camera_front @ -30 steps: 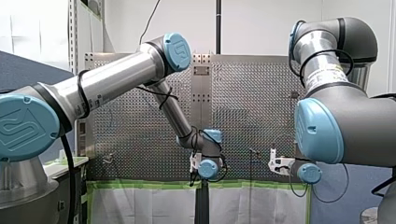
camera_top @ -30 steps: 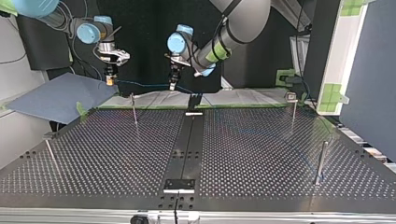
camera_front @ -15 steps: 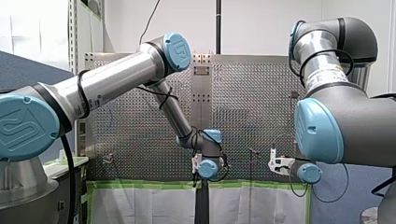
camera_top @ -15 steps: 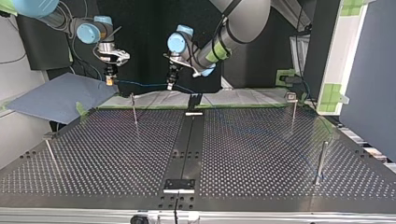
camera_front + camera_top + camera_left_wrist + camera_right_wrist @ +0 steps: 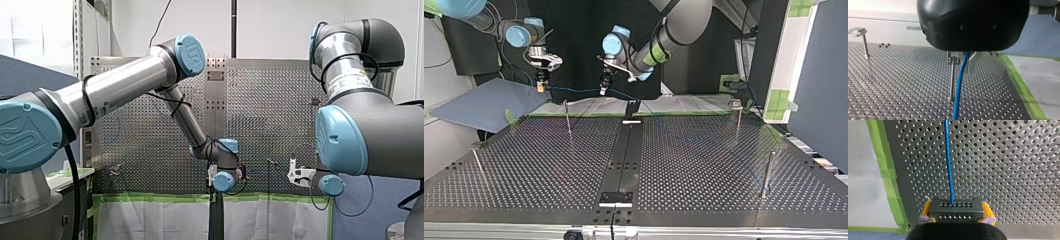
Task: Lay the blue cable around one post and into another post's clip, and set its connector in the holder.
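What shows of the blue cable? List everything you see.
The blue cable is thin, round and smooth, plastic by its look. One end enters a black block connector with rows of small holes, clamped between the yellow pads of my right pincer. From there it spans the air almost straight, above the perforated table, to my left pincer, passing between its metal fingers. Past them it slopes down; the rest is too faint to follow.

My front camera looks from behind and above my left arm (image 5: 125,90) and my right arm (image 5: 370,135) over the silver perforated metal table (image 5: 280,100), the top camera faces them low from across it, and both wrist cameras sit close, sharing the thin blue cable (image 5: 958,87), the right one nearly against the black rectangular connector (image 5: 955,210).
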